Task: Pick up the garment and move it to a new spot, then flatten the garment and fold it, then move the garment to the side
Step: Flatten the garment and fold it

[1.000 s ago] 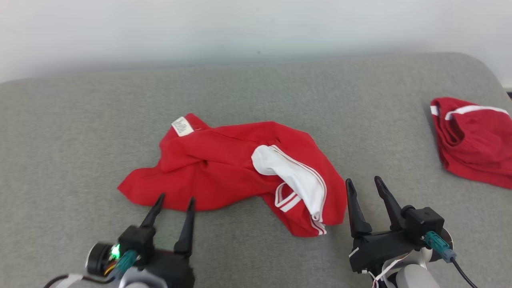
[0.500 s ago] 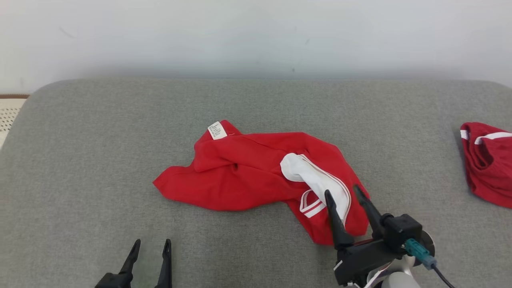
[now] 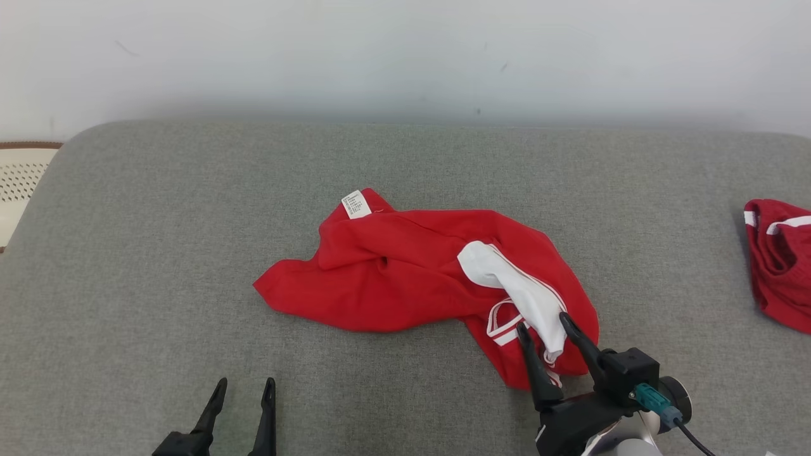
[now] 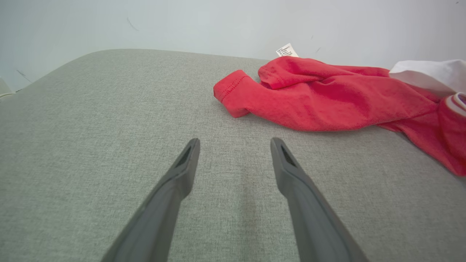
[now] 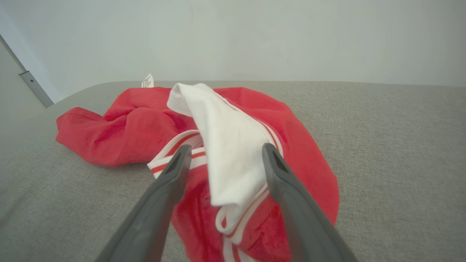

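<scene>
On the grey woven surface, head view: we note a crumpled red garment near the middle. It has a care label at its far edge and a white panel folded over its right side. Behind stands a pale, lightly scuffed wall, and a cream perforated object sits past the surface's left end. A second red garment lies at the right edge, well apart. Left gripper is low at left, fingers spread over bare fabric. Right gripper is spread wide at the garment's near right end.

Left wrist view: we see both fingers parted above bare weave. The garment is ahead and to the right, untouched.

Right wrist view: the fingers stand wide on either side of the white panel, nothing pinched. We cannot tell whether they touch the cloth. The surface runs back to the wall, and a grey strip stands at left.
</scene>
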### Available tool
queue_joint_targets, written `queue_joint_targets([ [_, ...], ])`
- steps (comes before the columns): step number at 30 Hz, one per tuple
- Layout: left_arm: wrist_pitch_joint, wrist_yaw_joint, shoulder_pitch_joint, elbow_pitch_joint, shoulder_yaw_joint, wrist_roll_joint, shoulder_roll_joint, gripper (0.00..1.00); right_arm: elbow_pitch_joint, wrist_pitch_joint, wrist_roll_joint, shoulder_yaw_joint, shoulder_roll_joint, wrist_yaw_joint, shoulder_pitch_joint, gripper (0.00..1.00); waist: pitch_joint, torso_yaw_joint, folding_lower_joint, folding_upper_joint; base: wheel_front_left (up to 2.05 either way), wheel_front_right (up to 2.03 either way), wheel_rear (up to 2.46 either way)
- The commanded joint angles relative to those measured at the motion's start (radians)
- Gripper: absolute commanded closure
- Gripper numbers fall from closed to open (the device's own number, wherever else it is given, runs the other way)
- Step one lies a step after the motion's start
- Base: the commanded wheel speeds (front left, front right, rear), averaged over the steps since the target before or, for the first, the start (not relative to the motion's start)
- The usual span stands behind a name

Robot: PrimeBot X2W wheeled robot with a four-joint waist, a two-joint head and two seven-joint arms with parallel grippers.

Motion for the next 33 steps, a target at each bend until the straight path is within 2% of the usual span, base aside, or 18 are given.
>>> queue_joint_targets([
  [1, -0.003, -0.005, 0.008, -0.003, 0.004, 0.007, -0.001, 0.0, 0.001, 0.0, -0.009, -0.01, 0.003, 0.0, 0.002, 0.05, 0.004, 0.0, 0.0, 0.0, 0.0, 0.0, 0.0],
  [2, -0.003, -0.005, 0.007, -0.004, 0.005, 0.005, -0.001, 0.0, 0.001, 0.0, -0.011, -0.019, 0.004, 0.0, 0.002, 0.25, 0.006, -0.001, 0.0, 0.0, 0.0, 0.0, 0.0],
  [3, -0.003, -0.006, 0.005, -0.005, 0.005, -0.001, -0.001, 0.0, 0.001, 0.0, -0.013, -0.025, 0.005, 0.0, 0.003, 0.6, 0.008, -0.002, 0.0, 0.0, 0.0, 0.0, 0.0],
  [4, -0.003, -0.006, 0.005, -0.005, 0.003, -0.005, -0.001, 0.0, 0.001, 0.0, -0.014, -0.031, 0.007, 0.0, 0.004, 0.72, 0.01, -0.002, 0.0, 0.0, 0.0, 0.0, 0.0],
  [5, -0.003, -0.006, 0.004, -0.004, 0.001, -0.01, -0.001, 0.0, 0.001, 0.0, -0.014, -0.038, 0.008, 0.0, 0.005, 0.92, 0.011, -0.003, 0.0, 0.0, 0.0, 0.0, 0.0],
  [6, -0.003, -0.005, 0.004, -0.004, -0.001, -0.013, -0.001, 0.0, -0.002, 0.0, -0.011, -0.046, 0.009, 0.0, 0.006, 1.0, 0.013, -0.004, 0.0, 0.0, 0.0, 0.0, 0.0],
  [11, -0.003, -0.002, 0.0, -0.003, -0.008, -0.028, -0.001, 0.0, -0.029, 0.0, 0.001, -0.079, 0.005, 0.0, -0.008, 1.0, 0.018, -0.006, 0.0, 0.0, 0.0, 0.0, 0.0],
  [20, -0.003, 0.004, -0.009, 0.006, -0.026, -0.05, -0.001, 0.0, -0.053, -0.001, -0.022, -0.155, -0.07, 0.0, -0.096, 1.0, 0.024, -0.006, 0.0, 0.0, 0.0, 0.0, 0.0],
  [26, -0.003, 0.003, -0.02, 0.011, -0.041, -0.058, -0.001, 0.0, -0.047, -0.001, -0.018, -0.134, -0.111, 0.0, -0.205, 1.0, 0.031, 0.004, 0.0, 0.0, 0.0, 0.0, 0.0],
  [33, -0.003, 0.008, -0.04, 0.014, -0.076, -0.088, -0.001, 0.0, 0.025, -0.001, 0.006, -0.067, -0.167, 0.0, -0.375, 1.0, 0.055, 0.038, 0.0, 0.0, 0.0, 0.0, 0.0],
])
